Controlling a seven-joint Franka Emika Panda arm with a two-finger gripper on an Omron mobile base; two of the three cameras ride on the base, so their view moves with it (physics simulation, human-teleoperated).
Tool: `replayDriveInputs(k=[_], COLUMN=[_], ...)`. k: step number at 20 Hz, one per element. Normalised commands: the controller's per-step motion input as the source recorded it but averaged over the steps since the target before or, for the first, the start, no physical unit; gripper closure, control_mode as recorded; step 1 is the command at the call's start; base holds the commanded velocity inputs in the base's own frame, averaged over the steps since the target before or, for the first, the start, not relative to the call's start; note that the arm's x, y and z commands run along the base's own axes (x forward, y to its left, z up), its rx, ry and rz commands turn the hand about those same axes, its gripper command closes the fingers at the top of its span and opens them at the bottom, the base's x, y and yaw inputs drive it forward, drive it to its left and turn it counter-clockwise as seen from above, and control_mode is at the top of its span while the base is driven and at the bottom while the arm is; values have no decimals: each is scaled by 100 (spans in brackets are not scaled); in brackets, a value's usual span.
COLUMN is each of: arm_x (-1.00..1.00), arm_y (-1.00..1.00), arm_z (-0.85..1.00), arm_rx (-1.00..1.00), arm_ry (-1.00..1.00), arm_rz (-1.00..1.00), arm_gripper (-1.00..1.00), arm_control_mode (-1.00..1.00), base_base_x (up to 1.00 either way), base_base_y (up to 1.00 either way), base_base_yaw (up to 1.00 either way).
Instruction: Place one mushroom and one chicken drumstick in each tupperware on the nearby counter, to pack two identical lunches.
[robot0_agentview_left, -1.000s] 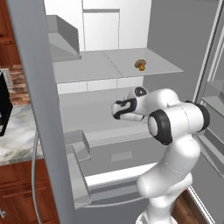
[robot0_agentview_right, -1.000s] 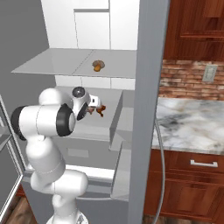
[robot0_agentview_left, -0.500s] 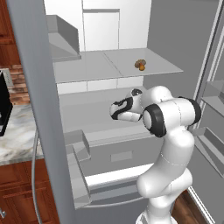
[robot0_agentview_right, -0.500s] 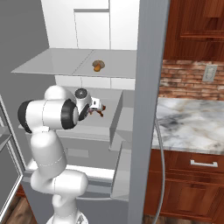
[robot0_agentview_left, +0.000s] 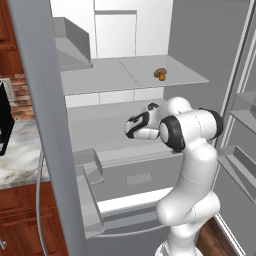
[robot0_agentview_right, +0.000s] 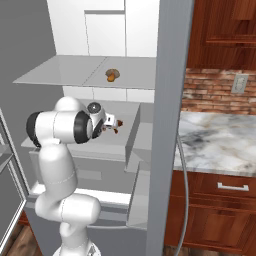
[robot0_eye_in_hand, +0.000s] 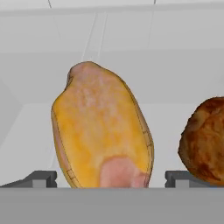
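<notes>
Now: reach deepened into the fridge.
Against a second ago the arm (robot0_agentview_left: 192, 135) has swung further in over the middle shelf (robot0_agentview_left: 107, 135), and the gripper (robot0_eye_in_hand: 111, 177), fingers wide with nothing held, frames a drumstick (robot0_eye_in_hand: 103, 131) beside a brown piece (robot0_eye_in_hand: 203, 140). A mushroom (robot0_agentview_left: 160, 74) sits on the shelf above. Packing the counter (robot0_agentview_right: 220, 140) lunches looks barely started.

Claw (robot0_eye_in_hand: 111, 177) sits inside fridge, over mid shelf (robot0_agentview_left: 105, 137). Drumstick (robot0_eye_in_hand: 103, 131) directly ahead of claw, betw its tips. 2nd item (robot0_eye_in_hand: 204, 140), can't tell what, just right of drumstick in hand view. Mushroom (robot0_agentview_left: 160, 74) on upper shelf (robot0_agentview_left: 100, 75), above claw. Counter (robot0_agentview_right: 220, 145) well right of claw, outside fridge.
</notes>
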Motion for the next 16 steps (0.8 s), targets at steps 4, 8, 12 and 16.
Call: replayDriveInputs(k=[4, 8, 12, 16], arm_x=[22, 11, 0, 0], arm_y=[11, 14, 22, 20], arm_z=[-31, -32, -35, -38], arm_rx=[0, 0, -1, 0], arm_ry=[3, 2, 0, 0], arm_rz=[-2, -1, 0, 0], arm_gripper=[-100, -100, -100, 100], arm_control_mode=[-100, -100, -100, -100], base_base_x=[0, 0, 0, 0], base_base_y=[0, 0, 0, 0], base_base_yaw=[0, 0, 0, 0])
